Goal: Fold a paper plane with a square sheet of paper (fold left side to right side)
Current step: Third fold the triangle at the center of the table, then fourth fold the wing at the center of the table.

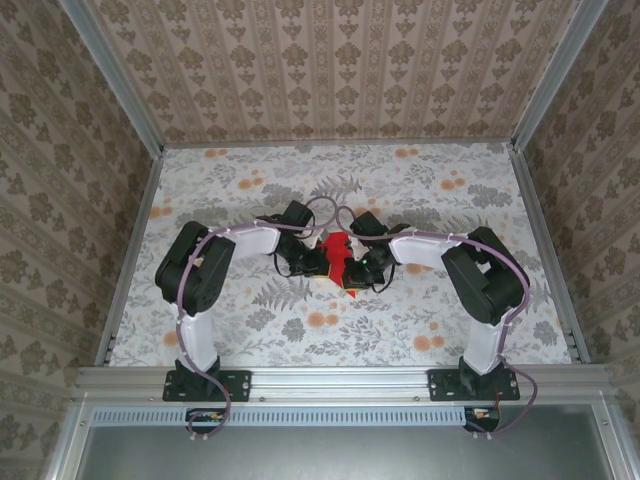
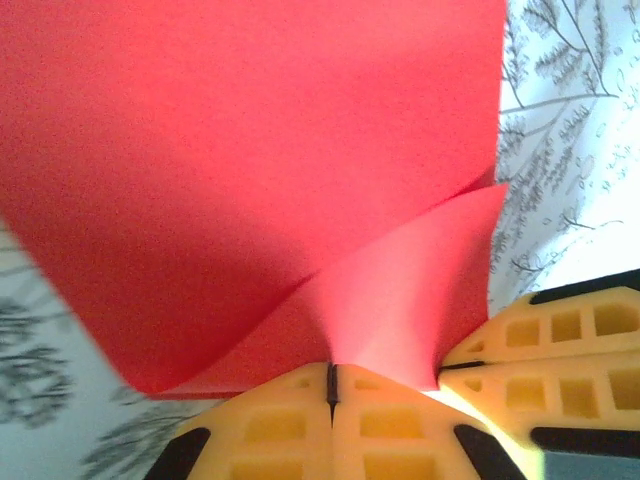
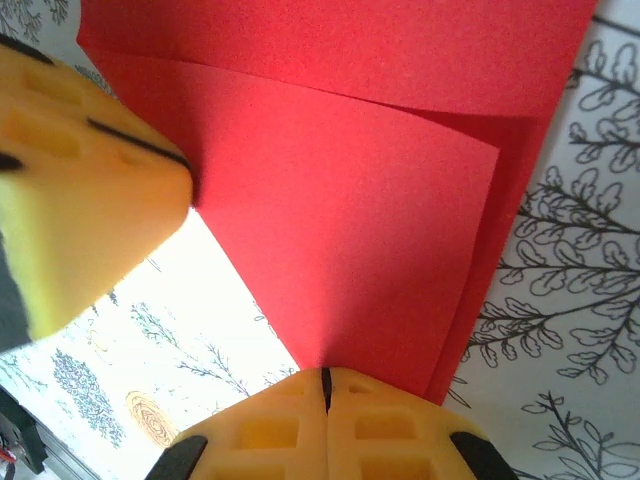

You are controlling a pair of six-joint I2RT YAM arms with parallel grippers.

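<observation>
Here, the left pincer [image 2: 332, 378] and right pincer [image 3: 325, 378] each clamp the creased red sheet [image 2: 250, 150].

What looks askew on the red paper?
The square sheet of paper, pinched by the left end effector and the right end effector, is doubled unevenly: in the right wrist view, the nearer layer's edges stop short of the farther layer's.

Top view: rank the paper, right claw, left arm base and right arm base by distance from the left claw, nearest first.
1. The paper, pinched in the left claw, centre.
2. The right claw, across the paper, gripping it too.
3. The left base, near edge, left.
4. The right base, near edge, right.
</observation>
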